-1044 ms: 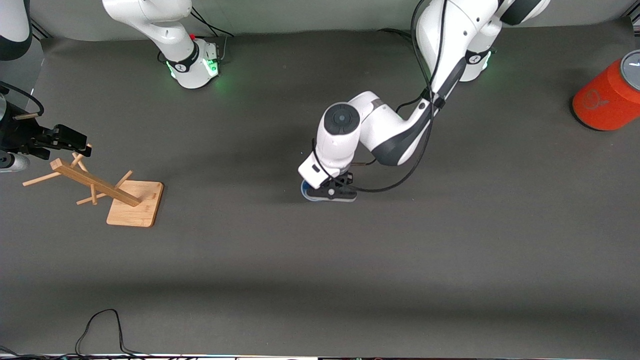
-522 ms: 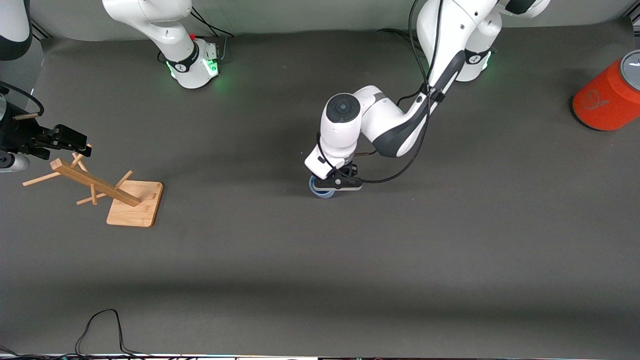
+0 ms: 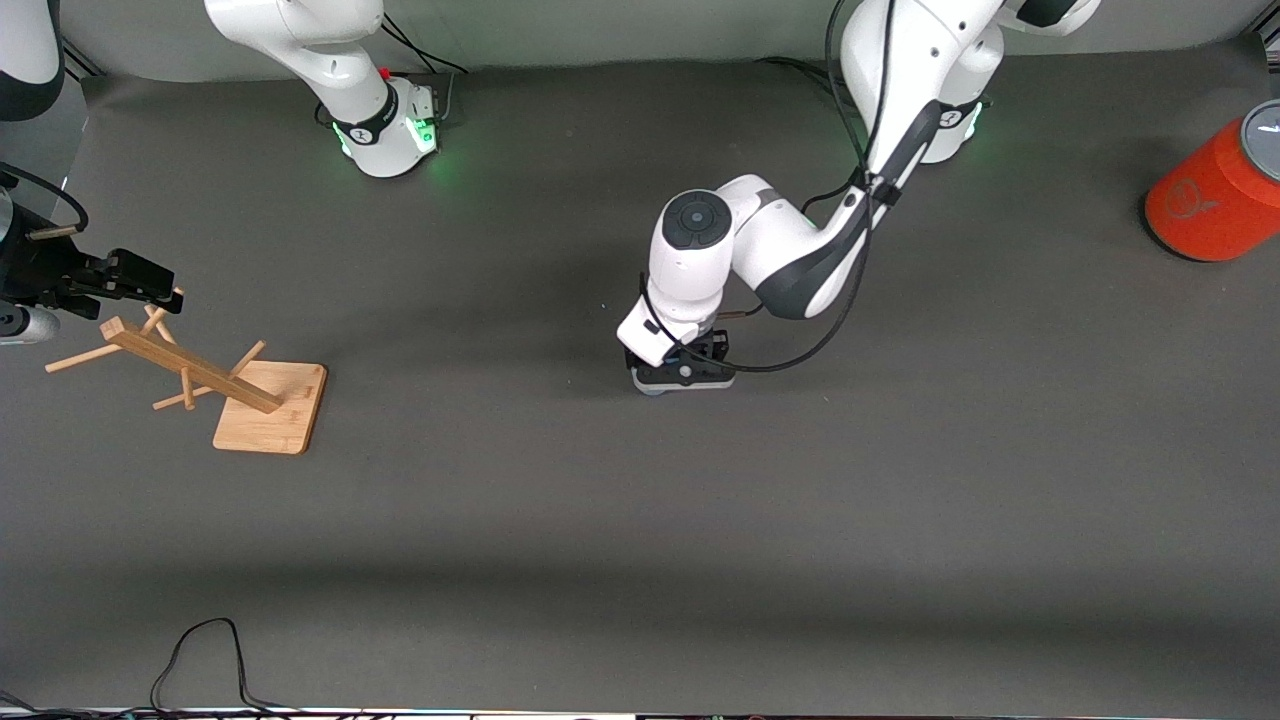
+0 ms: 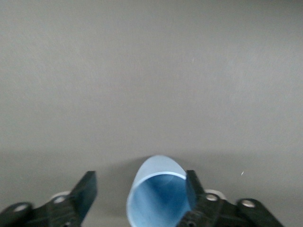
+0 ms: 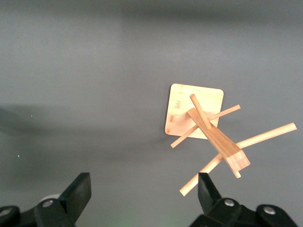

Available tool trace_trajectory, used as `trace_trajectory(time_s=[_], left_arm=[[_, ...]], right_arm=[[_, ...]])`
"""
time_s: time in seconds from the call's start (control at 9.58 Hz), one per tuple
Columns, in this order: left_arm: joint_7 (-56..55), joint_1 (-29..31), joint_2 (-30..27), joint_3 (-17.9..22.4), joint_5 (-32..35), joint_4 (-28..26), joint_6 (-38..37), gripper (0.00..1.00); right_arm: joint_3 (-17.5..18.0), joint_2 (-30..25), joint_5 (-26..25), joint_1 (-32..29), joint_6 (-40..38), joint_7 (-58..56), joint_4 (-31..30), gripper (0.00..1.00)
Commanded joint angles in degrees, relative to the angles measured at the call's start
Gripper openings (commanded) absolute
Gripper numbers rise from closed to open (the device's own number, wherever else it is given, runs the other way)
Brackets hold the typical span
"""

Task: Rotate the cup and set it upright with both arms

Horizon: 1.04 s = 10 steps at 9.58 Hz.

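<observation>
Left gripper [image 4: 139,198] has spread apart; the cup [image 4: 158,191] stands upright between its fingers.

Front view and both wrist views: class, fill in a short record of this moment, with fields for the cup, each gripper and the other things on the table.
cup: light blue, upright on the table mid-table, open mouth up
left gripper: down around the cup, jaws open, one finger touching its rim
right gripper: open, empty, waiting over the wooden rack
wooden rack: pegged post on square base, at the right arm's end
orange canister: at the left arm's end
</observation>
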Motion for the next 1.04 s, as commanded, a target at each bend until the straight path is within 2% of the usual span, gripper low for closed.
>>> trace_trajectory(time_s=[0.0, 0.21, 0.42, 0.52, 0.63, 0.73, 0.94], left_arm=[[3.9, 1.7, -0.4, 0.2, 0.4, 12.0, -13.3, 1.00], [18.4, 6.8, -0.3, 0.1, 0.0, 20.1, -24.2, 1.00], [26.7, 16.0, -3.5, -0.4, -4.2, 21.8, -30.3, 1.00], [37.9, 20.8, -7.3, 0.0, -7.1, 21.2, -34.4, 1.00], [43.8, 25.3, -10.4, 0.0, -7.4, 20.1, -38.3, 1.00], [45.4, 29.2, -14.2, -0.1, -7.6, 16.5, -39.5, 1.00], [53.8, 35.8, -25.2, 0.1, -10.6, 2.5, -34.3, 1.00]], right_arm=[[-0.2, 0.1, -0.8, 0.2, -0.5, -1.3, 0.5, 1.00], [-0.2, 0.2, -0.8, 0.2, -0.5, -1.3, 0.5, 1.00], [-0.2, 0.2, -0.8, 0.2, -0.5, -1.2, 0.5, 1.00], [-0.2, 0.2, -0.8, 0.2, -0.4, -1.3, 0.5, 1.00], [-0.2, 0.2, -0.8, 0.2, -0.5, -1.3, 0.5, 1.00], [-0.2, 0.2, -0.8, 0.2, -0.5, -1.3, 0.5, 1.00], [-0.3, 0.2, -0.8, 0.2, -0.4, -1.3, 0.5, 1.00]])
